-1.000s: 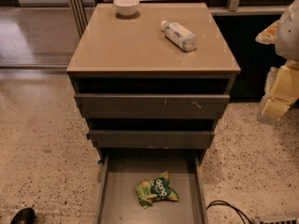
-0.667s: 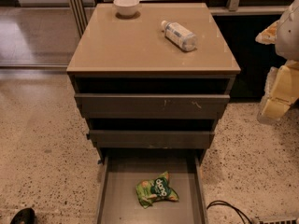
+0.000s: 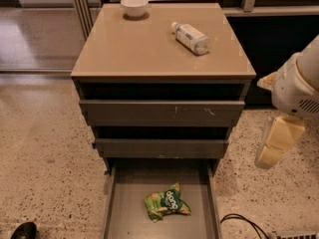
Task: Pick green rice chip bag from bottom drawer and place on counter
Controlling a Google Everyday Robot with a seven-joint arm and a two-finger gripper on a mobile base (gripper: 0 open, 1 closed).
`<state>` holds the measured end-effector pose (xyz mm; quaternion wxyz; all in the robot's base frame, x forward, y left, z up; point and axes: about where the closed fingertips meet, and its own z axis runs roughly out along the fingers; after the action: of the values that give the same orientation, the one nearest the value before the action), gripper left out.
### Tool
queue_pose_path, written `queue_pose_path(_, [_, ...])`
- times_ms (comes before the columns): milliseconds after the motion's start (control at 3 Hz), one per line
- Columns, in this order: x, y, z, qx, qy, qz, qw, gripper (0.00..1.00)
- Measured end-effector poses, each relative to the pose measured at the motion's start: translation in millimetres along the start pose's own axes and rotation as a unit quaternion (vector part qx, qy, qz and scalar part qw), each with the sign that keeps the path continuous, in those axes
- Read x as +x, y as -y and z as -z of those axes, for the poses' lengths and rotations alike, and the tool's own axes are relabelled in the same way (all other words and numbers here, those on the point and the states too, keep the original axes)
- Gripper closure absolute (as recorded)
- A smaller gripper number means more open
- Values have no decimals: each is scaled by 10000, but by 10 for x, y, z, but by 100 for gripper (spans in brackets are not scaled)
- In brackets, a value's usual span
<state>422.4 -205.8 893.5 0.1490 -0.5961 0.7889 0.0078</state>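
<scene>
The green rice chip bag lies crumpled on the flat grey floor of the open bottom drawer, near the middle of its floor. The counter is the tan top of the cabinet. My gripper hangs at the right of the cabinet, beside the two upper drawers, pointing down over the speckled floor. It is well above and to the right of the bag and holds nothing that I can see.
A white bowl stands at the counter's back left. A plastic bottle lies on its side at the back right. The two upper grey drawers are slightly open. A black cable lies on the floor right of the bottom drawer.
My gripper has moved down and a little to the left beside the cabinet. The bag, bowl and bottle have not moved.
</scene>
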Motion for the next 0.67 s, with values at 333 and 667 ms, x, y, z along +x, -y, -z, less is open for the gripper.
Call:
queue_pose_path(333, [91,-227,-678,-276,100,-191,9994,0])
queue_pose_path(667, [151,-430,-1288,-516,82,-343,9980,0])
